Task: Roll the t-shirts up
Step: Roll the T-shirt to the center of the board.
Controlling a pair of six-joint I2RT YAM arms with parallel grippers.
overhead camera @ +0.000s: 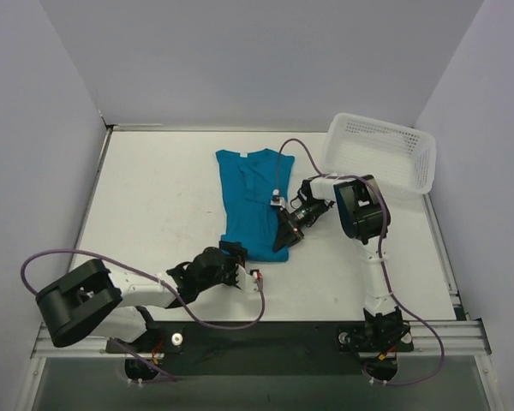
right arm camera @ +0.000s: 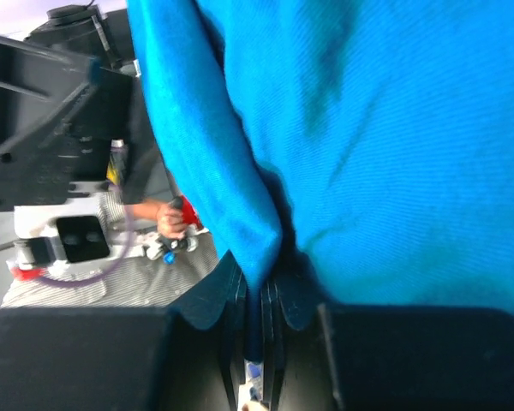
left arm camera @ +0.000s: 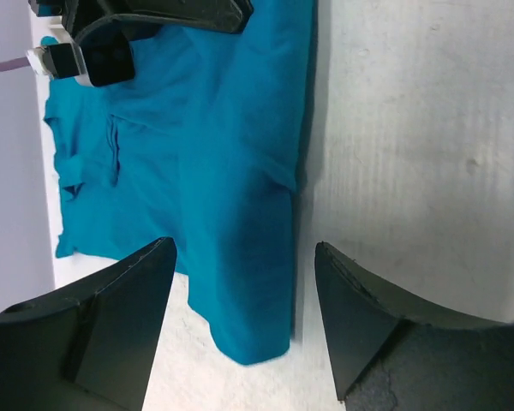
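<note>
The plain teal-blue short-sleeved cloth t-shirt [overhead camera: 250, 197] is lying folded into a long narrow strip near the middle of the white table [overhead camera: 154, 197], its collar toward the far wall. A white plastic mesh basket [overhead camera: 381, 150] is sitting apart at the far right. The right gripper [overhead camera: 284, 233] is pinching a lifted fold of the shirt's near right edge between closed fingers. The left gripper [overhead camera: 236, 254] is hanging over the near hem with its fingers spread wide, gripping nothing.

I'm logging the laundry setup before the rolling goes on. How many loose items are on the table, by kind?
teal t-shirt: 1
white mesh basket: 1
Total: 2
</note>
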